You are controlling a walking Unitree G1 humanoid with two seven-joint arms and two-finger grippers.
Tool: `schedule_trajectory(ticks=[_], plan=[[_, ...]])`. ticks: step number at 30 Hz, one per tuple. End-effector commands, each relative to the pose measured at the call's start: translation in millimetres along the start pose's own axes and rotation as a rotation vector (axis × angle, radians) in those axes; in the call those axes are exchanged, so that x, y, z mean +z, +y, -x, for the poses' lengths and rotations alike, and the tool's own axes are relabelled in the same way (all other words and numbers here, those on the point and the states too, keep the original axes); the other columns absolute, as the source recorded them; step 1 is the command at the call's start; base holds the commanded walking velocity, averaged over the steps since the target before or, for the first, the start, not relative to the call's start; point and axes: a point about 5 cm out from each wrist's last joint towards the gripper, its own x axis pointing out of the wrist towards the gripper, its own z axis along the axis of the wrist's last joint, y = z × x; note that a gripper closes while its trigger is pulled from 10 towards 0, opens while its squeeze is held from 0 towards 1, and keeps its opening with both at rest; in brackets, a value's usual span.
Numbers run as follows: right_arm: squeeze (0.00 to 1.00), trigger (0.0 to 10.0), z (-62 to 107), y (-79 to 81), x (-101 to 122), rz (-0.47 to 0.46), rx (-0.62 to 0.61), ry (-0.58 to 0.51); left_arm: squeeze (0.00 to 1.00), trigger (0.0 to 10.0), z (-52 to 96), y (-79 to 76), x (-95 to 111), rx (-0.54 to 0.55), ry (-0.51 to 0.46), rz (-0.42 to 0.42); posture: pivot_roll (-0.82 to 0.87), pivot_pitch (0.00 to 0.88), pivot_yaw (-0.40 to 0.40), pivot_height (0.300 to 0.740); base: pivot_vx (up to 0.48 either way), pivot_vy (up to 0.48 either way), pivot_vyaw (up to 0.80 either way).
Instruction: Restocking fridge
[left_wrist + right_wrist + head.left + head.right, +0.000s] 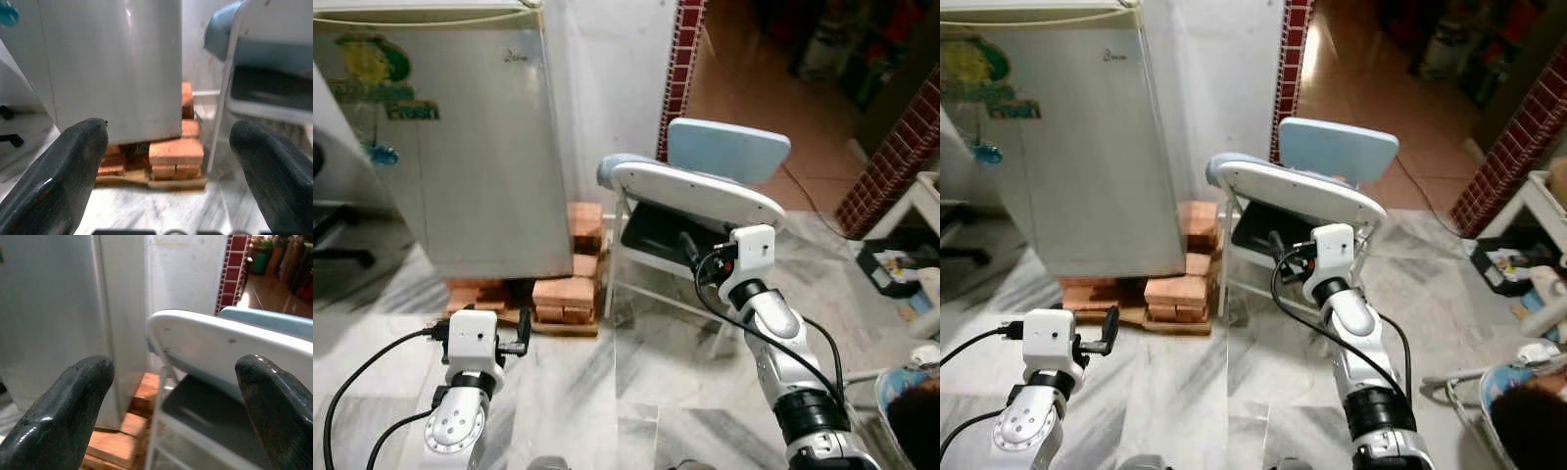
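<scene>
1. Fridge [460, 147], head views: standing shut on stacked bricks [566, 294], left of a white chair [700, 196]; its contents are staying hidden and no stock is showing, so progress cannot be judged.
2. Left wrist view: left gripper [168, 161] is facing the fridge's lower corner, jaws standing apart, carrying nothing.
3. Right wrist view: right gripper [168, 401] is hovering before the chair, jaws standing apart, carrying nothing.

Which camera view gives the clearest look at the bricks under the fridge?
The left wrist view: the bricks sit centred and large beneath the fridge. Both eye views show them smaller and farther off; the right wrist view catches just a few at its edge.
</scene>
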Motion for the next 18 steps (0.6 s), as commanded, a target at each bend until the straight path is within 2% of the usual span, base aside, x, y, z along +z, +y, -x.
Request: schedule_trajectory(ticks=[1,7,13,15,18], plan=[[0.0,10.0,-1.9,-4.2,5.5,0.018,-0.009,-0.017,0.0,10.0,-2.5,-0.6,3.1,0.003,-0.007,-0.007,0.09,0.029,-0.024,0.735,0.0,0.48,-0.8],[0.0,10.0,-2.9,-3.7,5.5,0.013,-0.005,-0.022,0.0,10.0,-5.1,-2.3,3.8,-0.005,-0.01,-0.016,0.08,0.024,-0.021,0.735,0.0,0.48,-0.75],[0.0,10.0,-3.1,-4.7,4.8,0.028,-0.012,-0.015,0.0,10.0,-6.3,-4.5,3.7,-0.015,-0.01,-0.024,0.08,0.024,-0.02,0.735,0.0,0.48,0.0],[0.0,10.0,-3.6,-4.0,4.1,0.018,-0.008,-0.011,0.0,10.0,-5.5,-5.2,4.5,-0.026,-0.028,-0.011,0.09,0.025,-0.021,0.735,0.0,0.3,-0.8],[0.0,10.0,-4.1,-4.9,4.4,0.021,-0.007,-0.012,0.0,10.0,-4.8,-6.7,5.9,-0.048,-0.044,-0.009,0.09,0.025,-0.021,0.735,0.0,0.0,-0.8]])
